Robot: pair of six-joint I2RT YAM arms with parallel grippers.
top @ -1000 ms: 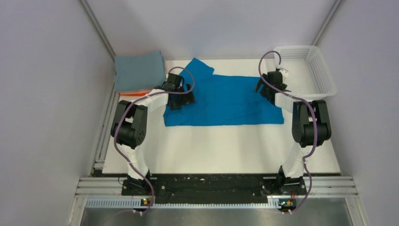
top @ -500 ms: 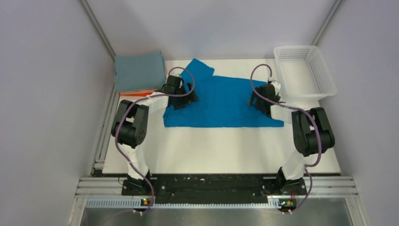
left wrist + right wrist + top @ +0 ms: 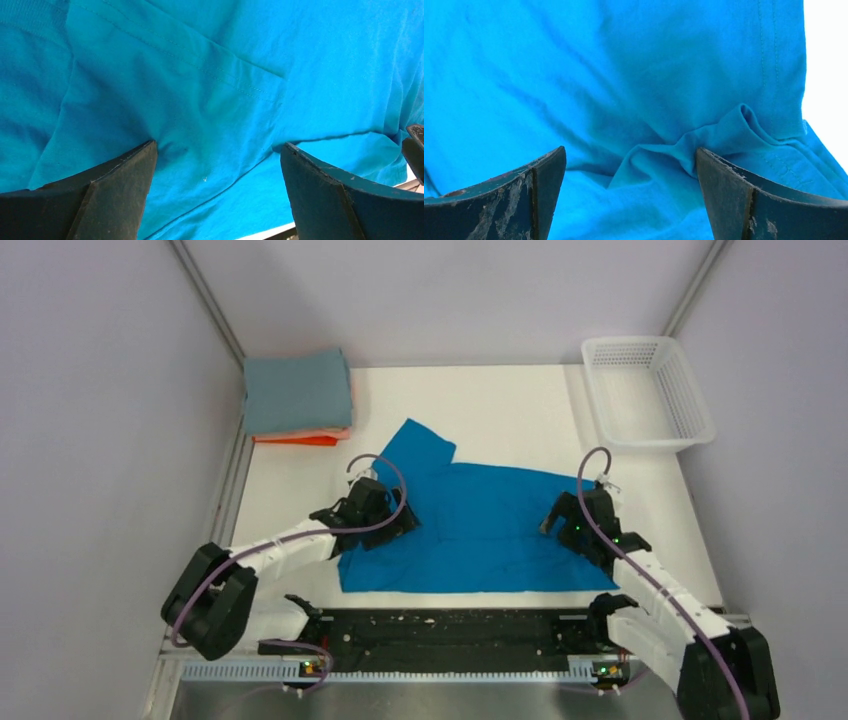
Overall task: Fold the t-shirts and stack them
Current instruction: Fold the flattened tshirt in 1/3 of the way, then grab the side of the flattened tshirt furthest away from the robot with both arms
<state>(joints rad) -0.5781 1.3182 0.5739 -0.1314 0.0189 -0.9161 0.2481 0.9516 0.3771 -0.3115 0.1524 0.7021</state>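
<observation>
A bright blue t-shirt [image 3: 480, 530] lies spread flat near the front edge of the white table [image 3: 500, 410], one sleeve pointing to the back left. My left gripper [image 3: 388, 523] rests open on its left side, and in the left wrist view the fingers [image 3: 125, 180] straddle smooth blue cloth [image 3: 210, 100]. On the shirt's right side sits my right gripper [image 3: 562, 525], also open, with a small bunched fold [image 3: 704, 140] between its jaws. Folded t-shirts are stacked at the back left, a grey-blue one [image 3: 297, 390] on top of salmon and orange ones [image 3: 296, 438].
A white plastic mesh basket [image 3: 690, 400] stands at the back right corner. Grey walls close in the table on the left, right and back. The black rail with the arm bases [image 3: 450, 630] runs just below the shirt's front hem.
Both arms have drawn back toward the near edge, and the blue shirt has slid with them from the back of the table to the front. The right jaws stand slightly wider.
</observation>
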